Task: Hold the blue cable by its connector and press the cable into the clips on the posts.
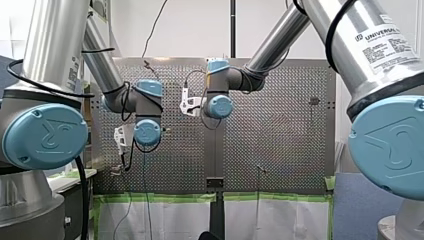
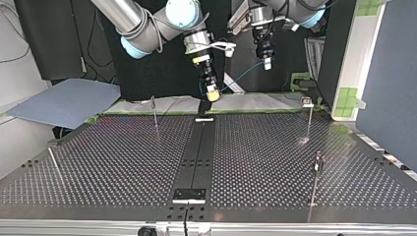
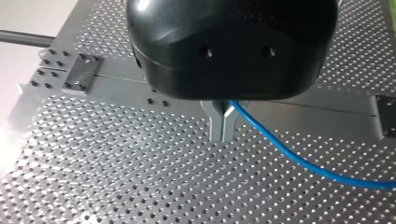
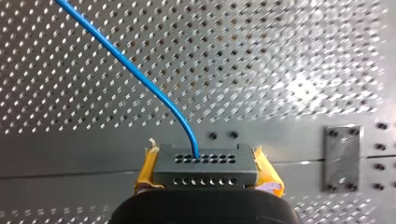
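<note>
Gripping the connector (image 4: 205, 169) between my right gripper's (image 2: 212, 93) yellow pads (image 4: 145, 170), closed on it. The blue cable (image 3: 289, 156) runs sideways to my left gripper (image 3: 223, 126), pinched shut on it. The clip post (image 2: 310, 120) stands lower, nearer my left arm.

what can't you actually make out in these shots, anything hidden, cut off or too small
Top view: the clips on the posts are too small to show their shape.
Front view: the wrist joints hide both tools.
Left wrist view: the left tool has its black body over the upper part of its grip on the blue cable, which runs off the edge.
Right wrist view: the connector hides the right tool pads' inner faces.
</note>
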`<move>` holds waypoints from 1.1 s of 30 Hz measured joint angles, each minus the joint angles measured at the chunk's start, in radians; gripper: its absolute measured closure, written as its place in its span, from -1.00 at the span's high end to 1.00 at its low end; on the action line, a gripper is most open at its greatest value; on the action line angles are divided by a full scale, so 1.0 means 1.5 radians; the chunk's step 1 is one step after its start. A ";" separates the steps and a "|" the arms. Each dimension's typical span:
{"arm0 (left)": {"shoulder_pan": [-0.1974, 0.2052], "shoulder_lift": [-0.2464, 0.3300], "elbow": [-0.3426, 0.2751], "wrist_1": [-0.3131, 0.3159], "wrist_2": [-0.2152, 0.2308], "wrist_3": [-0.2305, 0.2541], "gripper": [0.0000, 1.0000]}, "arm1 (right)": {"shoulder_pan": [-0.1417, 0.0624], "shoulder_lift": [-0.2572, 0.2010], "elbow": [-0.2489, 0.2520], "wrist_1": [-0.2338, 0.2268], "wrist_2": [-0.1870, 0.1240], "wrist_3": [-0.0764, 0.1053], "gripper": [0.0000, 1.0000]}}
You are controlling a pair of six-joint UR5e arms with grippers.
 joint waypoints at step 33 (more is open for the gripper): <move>0.038 0.191 0.135 -0.191 -0.022 -0.016 -1.00 | -0.029 -0.020 -0.039 0.089 -0.095 0.016 -1.00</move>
